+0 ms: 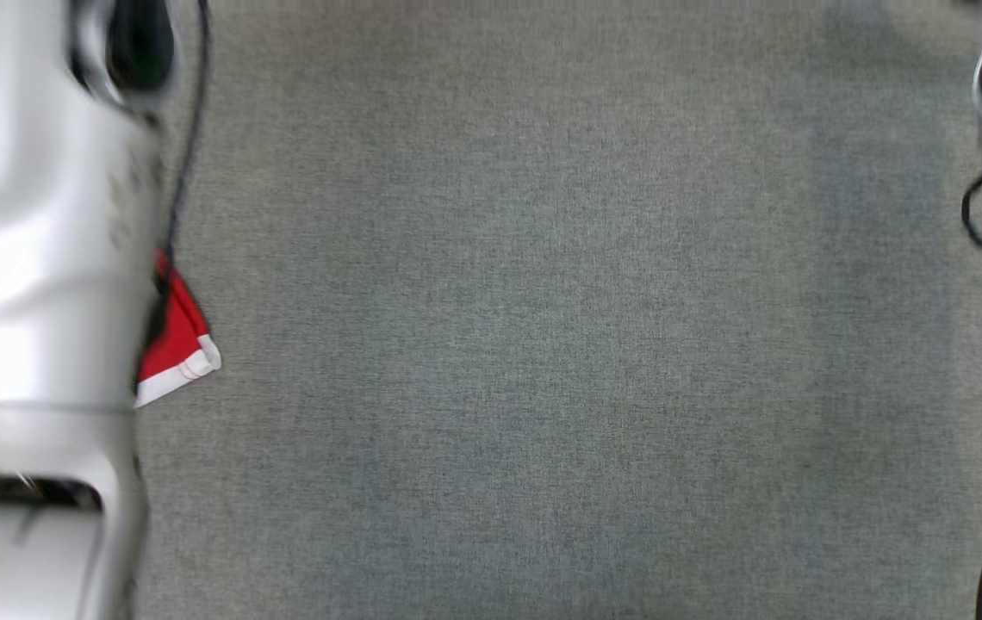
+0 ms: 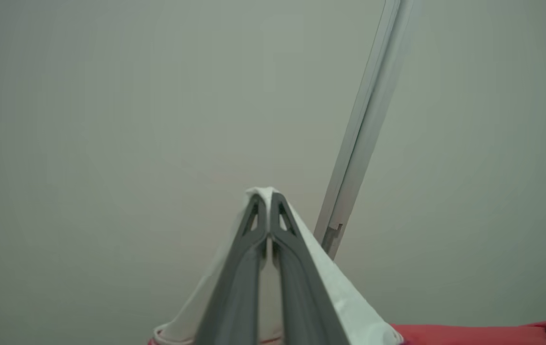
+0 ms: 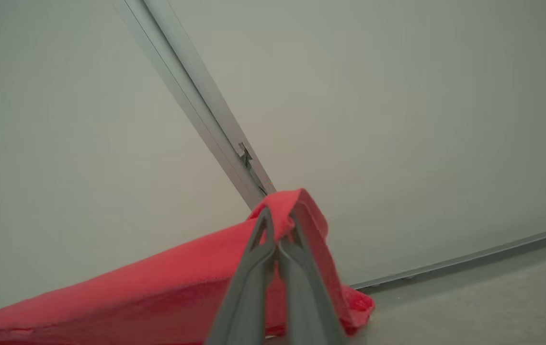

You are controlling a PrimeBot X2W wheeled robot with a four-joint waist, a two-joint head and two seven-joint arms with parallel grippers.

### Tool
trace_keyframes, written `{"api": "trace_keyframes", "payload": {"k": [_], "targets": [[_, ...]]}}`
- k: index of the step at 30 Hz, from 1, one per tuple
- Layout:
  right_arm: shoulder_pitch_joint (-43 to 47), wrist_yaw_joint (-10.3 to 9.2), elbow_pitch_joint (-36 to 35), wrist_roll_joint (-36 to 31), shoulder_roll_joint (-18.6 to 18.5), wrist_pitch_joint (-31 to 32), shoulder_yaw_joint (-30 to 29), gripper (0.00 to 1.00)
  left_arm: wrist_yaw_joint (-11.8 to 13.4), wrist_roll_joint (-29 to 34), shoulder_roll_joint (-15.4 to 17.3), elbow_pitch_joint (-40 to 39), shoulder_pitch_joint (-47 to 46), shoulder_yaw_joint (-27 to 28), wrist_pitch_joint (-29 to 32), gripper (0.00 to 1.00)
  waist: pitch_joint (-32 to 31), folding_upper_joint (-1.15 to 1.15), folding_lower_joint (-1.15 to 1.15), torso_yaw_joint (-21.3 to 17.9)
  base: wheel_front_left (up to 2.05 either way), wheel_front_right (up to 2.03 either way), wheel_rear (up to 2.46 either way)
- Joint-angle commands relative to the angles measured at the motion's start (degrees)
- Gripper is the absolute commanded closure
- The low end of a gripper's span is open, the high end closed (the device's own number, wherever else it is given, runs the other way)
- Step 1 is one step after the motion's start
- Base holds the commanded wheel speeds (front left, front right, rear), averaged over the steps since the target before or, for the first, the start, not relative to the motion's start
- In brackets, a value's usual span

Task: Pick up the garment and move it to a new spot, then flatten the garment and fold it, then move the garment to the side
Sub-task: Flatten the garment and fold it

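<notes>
— Between the fingers of my left gripper [image 2: 267,211] I have a white part of the garment [image 2: 345,297]. The fingers are pressed together on it, and the cloth drapes down both sides of them.

— And the right?

— My right gripper [image 3: 280,225] is pinching a red fold just at its tips. From there the red cloth runs off to the left of the fingers and sags below them.

— So it's off the surface?

— Mostly, I'd say. Both wrist cameras look at a pale wall [image 3: 421,120] beyond the fingertips, so the grippers point outward, not down. From the head, one red corner with a white edge pokes out beside my left forearm [image 1: 26,258], over the grey surface [image 1: 543,344]. I can't tell whether it touches.

— Which step is this?

— I judge it to be the carry to a new spot, with the flattening to come.

— Next?

— Bring both grippers over the open grey area, hold them apart so the cloth between them is taut, and lower them together so it lands spread. Letting go on one side early would let it bunch.
</notes>
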Motion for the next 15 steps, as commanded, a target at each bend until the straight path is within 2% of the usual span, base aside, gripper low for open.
{"api": "trace_keyframes", "payload": {"k": [1, 8, 12, 15], "targets": [[1.9, 0.0, 0.5, 1.1, -1.1, 0.1, 0.9, 1.0, -0.3, 0.6, -0.3, -0.2, 2.5, 0.2, -0.2, 1.0, -1.7, 0.0, 0.0, 0.7, 0.0, 0.0, 0.0], [13.8, 0.0, 3.6, 8.5, -4.4, 1.6, 5.0, 1.0, -1.0, 3.9, -1.0, 0.4, 18.4, -0.6, -0.3, 1.0, -8.7, 0.0, 0.0, 2.1, 0.0, 0.0, 0.0], [20.1, 0.0, 5.1, 12.9, -5.9, 3.1, 5.7, 1.0, -1.1, 5.3, -0.2, 1.5, 25.7, -5.3, -0.3, 1.0, -13.2, 0.0, 0.0, 2.7, 0.0, 0.0, 0.0], [24.8, 0.0, 5.8, 13.8, -7.3, 4.7, 7.9, 1.0, -1.1, 5.0, 1.1, 1.3, 30.2, -9.9, -0.3, 1.0, -15.8, 0.0, 0.0, 2.8, 0.0, 0.0, 0.0]]}}
